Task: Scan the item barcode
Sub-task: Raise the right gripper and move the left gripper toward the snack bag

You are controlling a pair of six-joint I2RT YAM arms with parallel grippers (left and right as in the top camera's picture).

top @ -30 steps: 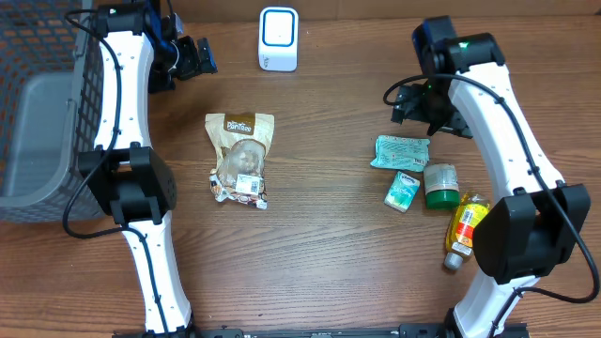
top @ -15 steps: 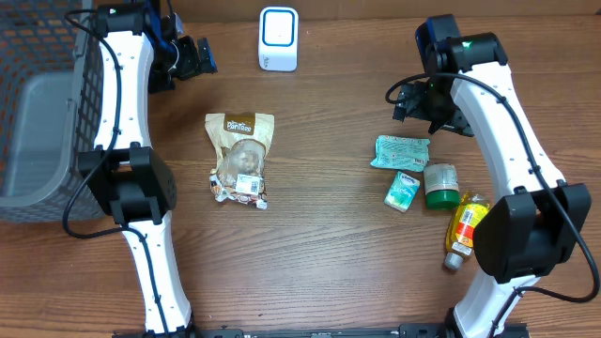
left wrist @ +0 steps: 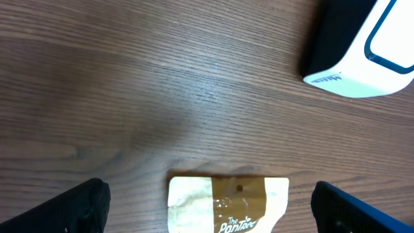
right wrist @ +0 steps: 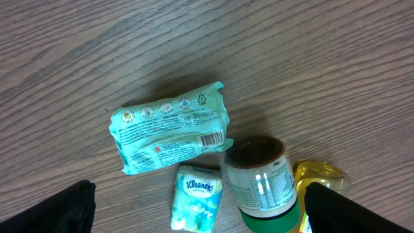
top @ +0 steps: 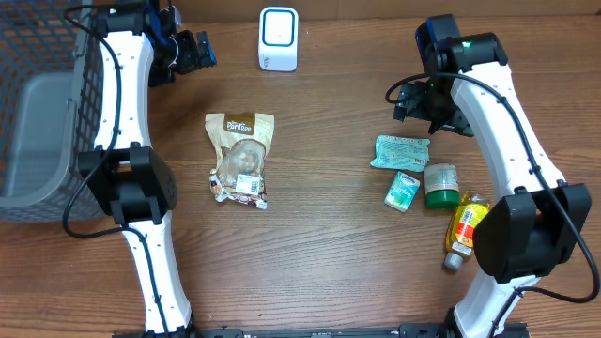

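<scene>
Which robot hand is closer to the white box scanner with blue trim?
Left. The left gripper is a short way left of the white box scanner in the overhead view; the right gripper is farther away on the other side.

The overhead camera looks straight down on the whole wooden table (top: 319,253), while the left wrist view looks down closely on the upper-centre white scanner (left wrist: 362,52) and brown pouch (left wrist: 228,204), and the right wrist view on the right-side teal packet (right wrist: 169,134).
</scene>
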